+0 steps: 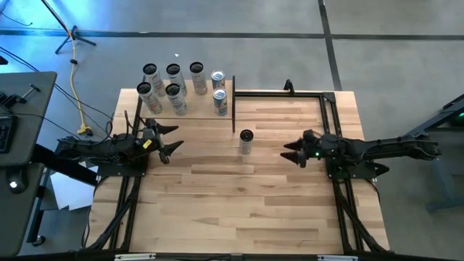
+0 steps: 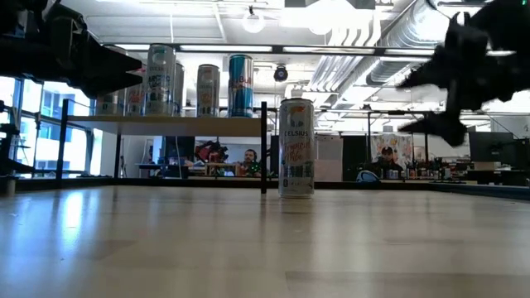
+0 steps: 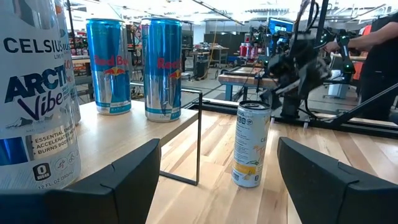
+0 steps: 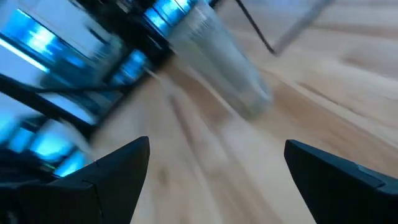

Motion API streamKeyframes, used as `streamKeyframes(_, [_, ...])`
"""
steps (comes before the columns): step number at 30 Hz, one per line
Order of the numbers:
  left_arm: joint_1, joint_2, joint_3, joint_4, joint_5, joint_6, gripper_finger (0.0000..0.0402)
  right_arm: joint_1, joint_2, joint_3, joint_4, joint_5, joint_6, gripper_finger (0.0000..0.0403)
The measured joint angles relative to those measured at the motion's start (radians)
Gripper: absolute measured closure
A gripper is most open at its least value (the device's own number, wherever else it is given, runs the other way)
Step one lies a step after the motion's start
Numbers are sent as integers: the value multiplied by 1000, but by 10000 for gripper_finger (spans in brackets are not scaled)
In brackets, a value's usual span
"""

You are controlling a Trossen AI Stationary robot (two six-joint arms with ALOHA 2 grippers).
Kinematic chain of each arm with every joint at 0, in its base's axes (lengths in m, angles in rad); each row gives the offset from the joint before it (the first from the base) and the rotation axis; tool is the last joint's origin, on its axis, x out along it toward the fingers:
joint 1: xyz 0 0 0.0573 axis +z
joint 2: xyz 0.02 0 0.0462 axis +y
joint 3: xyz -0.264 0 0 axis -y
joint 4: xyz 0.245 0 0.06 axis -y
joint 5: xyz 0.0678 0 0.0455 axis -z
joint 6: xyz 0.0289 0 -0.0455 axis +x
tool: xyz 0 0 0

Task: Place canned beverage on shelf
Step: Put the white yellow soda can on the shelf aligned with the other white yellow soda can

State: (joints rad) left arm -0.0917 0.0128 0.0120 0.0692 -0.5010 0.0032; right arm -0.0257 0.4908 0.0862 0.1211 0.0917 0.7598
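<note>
Can: a lone can (image 1: 246, 141) stands upright on the plank tabletop (image 1: 239, 203), just off the shelf's corner post, at about 5 o'clock from the board's near right corner.
Shelf: pale board (image 1: 192, 107) at the table's 11 o'clock corner, carrying seven upright cans (image 1: 172, 80); a strip of bare board shows along its near edge.
Left gripper: (image 1: 169, 140) fingers apart, holding nothing, by the shelf's near left edge, at 9 o'clock from the lone can.
Right gripper: (image 1: 293, 151) fingers apart, empty, at 3 o'clock from the can, well apart from it.
Open room: bare planks on both sides of the can and across the whole near half of the table.
Black frame: (image 1: 290, 92) runs along the far right edge.
</note>
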Motion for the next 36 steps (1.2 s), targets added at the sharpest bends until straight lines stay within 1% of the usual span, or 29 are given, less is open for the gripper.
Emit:
streamKeyframes(2, [0, 0, 0, 0, 0, 0, 112, 0, 0, 35, 16, -5, 0, 43])
streamKeyframes(5, [0, 0, 0, 0, 0, 0, 112, 0, 29, 122, -15, -1, -42, 43])
streamKeyframes(9, [0, 0, 0, 0, 0, 0, 112, 0, 131, 260, -93, 72, -86, 43])
streamKeyframes(12, [0, 0, 0, 0, 0, 0, 112, 0, 237, 385, -208, 115, -90, 43])
streamKeyframes(15, [0, 0, 0, 0, 0, 0, 112, 0, 364, 514, -382, 118, -56, 43])
streamKeyframes(20, [0, 0, 0, 0, 0, 0, 112, 0, 580, 727, -575, 118, -18, 43])
streamKeyframes(28, [0, 0, 0, 0, 0, 0, 112, -28, 858, 1097, -836, 117, -36, 43])
streamKeyframes(31, [0, 0, 0, 0, 0, 0, 112, -39, 952, 1236, -952, 88, -51, 43])
streamKeyframes(36, [0, 0, 0, 0, 0, 0, 112, -40, 1121, 1446, -1148, 73, -96, 43])
